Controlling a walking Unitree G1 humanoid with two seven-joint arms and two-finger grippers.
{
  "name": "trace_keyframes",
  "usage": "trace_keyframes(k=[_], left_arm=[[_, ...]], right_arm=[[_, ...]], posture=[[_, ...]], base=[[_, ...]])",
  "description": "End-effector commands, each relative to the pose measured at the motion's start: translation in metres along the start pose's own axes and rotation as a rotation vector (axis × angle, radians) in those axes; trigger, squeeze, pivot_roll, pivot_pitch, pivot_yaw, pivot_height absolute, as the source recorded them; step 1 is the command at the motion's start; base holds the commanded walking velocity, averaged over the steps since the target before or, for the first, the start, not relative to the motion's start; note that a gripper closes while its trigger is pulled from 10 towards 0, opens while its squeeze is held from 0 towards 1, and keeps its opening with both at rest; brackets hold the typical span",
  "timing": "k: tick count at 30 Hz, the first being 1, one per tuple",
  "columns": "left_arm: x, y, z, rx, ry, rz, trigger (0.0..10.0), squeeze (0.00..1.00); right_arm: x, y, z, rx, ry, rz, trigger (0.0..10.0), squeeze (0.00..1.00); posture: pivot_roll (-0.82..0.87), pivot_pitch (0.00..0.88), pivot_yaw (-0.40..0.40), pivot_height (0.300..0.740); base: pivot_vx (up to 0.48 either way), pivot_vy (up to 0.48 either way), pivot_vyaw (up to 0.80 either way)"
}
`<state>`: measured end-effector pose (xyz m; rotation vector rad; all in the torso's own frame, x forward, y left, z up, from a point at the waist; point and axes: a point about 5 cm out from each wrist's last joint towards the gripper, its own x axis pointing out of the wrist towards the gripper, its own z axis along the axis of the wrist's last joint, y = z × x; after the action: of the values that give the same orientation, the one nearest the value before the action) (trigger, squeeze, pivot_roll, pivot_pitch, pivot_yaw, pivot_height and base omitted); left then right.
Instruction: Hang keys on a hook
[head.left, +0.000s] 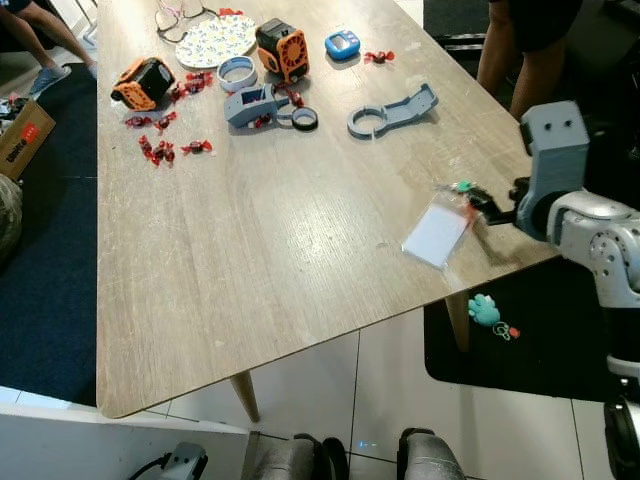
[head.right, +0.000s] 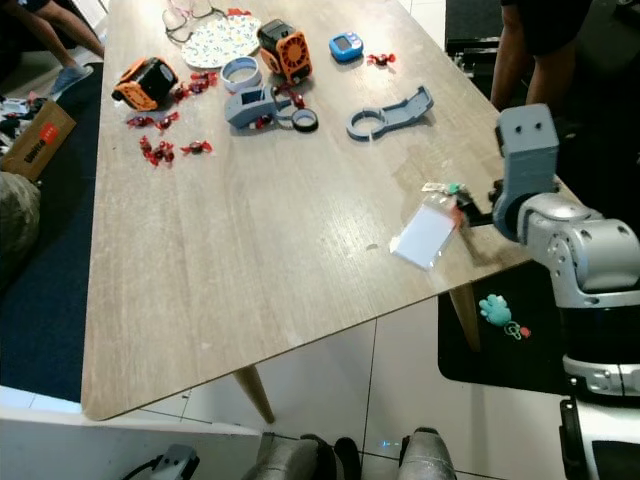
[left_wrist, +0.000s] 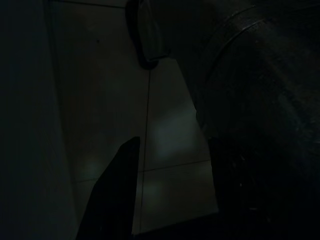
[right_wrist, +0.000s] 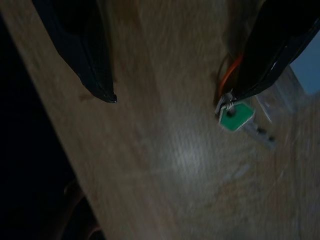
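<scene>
Here, progress: early by my reading; the keys (right_wrist: 235, 116) lay on the tabletop (head.left: 260, 260) at the right edge of the head views, not yet lifted, and no hook could be made out.
Keys: one green-headed key on an orange ring, just beside a white card sleeve (head.left: 437, 235) at the centre right of the frame.
Right gripper (right_wrist: 170, 95): over the tabletop edge with its jaws spread wide, one finger (right_wrist: 272, 55) at the ring and the other well apart from it; nothing gripped.
Left gripper (left_wrist: 170, 170): hanging idle in a dark view of tiled floor; whether its jaws stood apart I cannot tell.
Left to do: close on the keys, lift, find the hook and hang them, as I judge it.
Count, upper left of the frame: two orange-and-black gadgets (head.left: 283, 48), one patterned plate (head.left: 215, 40), one blue timer (head.left: 342, 44), two grey printed parts (head.left: 392, 112), and many scattered red sweets (head.left: 158, 150), too small to count.
People: one person's legs (head.left: 515, 65) at the upper right.
Floor: one teal toy (head.left: 486, 312) on the dark mat, lower right.
</scene>
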<state>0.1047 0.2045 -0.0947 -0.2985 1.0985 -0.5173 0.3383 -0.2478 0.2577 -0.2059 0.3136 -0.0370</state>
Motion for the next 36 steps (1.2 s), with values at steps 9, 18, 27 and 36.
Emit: trace_keyframes(k=[9, 18, 27, 36], left_arm=[[0.0, -0.006, -0.017, -0.026, 0.052, -0.038, 10.0, 0.0], [-0.001, -0.005, -0.018, -0.029, 0.056, -0.038, 10.0, 0.0], [0.0, -0.006, -0.018, -0.025, 0.057, -0.045, 10.0, 0.0], [0.0, -0.007, -0.018, -0.021, 0.061, -0.05, 10.0, 0.0]], right_arm=[[0.008, -0.003, 0.016, 0.017, -0.112, -0.046, 10.0, 0.0], [0.01, -0.005, 0.014, -0.019, -0.156, -0.044, 10.0, 0.0], [-0.005, 0.037, 0.02, 0.044, -0.222, 0.386, 10.0, 0.0], [-0.014, 0.041, 0.006, -0.066, -0.151, 0.485, 10.0, 0.0]], posture=[[-0.19, 0.23, 0.189, 0.74], [-0.18, 0.234, 0.19, 0.74], [-0.19, 0.238, 0.191, 0.74], [-0.19, 0.237, 0.193, 0.74]], base=[[0.0, 0.0, 0.0], [0.0, 0.0, 0.0], [0.0, 0.0, 0.0], [0.0, 0.0, 0.0]])
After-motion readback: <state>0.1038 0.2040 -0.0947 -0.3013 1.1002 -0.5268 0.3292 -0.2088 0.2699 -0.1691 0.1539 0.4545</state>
